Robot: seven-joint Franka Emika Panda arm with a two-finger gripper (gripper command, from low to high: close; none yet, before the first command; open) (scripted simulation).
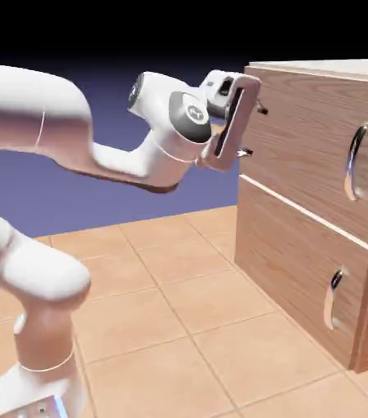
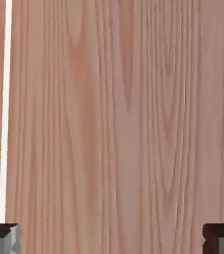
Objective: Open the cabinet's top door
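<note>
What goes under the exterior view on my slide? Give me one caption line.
White arm holds its open tool just short of the closed cabinet's top door, away from the curved silver handle.

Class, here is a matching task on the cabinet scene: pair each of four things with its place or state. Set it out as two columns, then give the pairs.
Things
1. top door
2. lower door
3. hand
4. top door's handle

Places or states
A. fingers spread apart, holding nothing, pointing at the wood
B. curved silver bar, upright, untouched near the exterior view's right edge
C. shut, just under the cabinet's pale top
D. shut, nearest the tiled floor

Pairs: 1-C, 2-D, 3-A, 4-B
</note>
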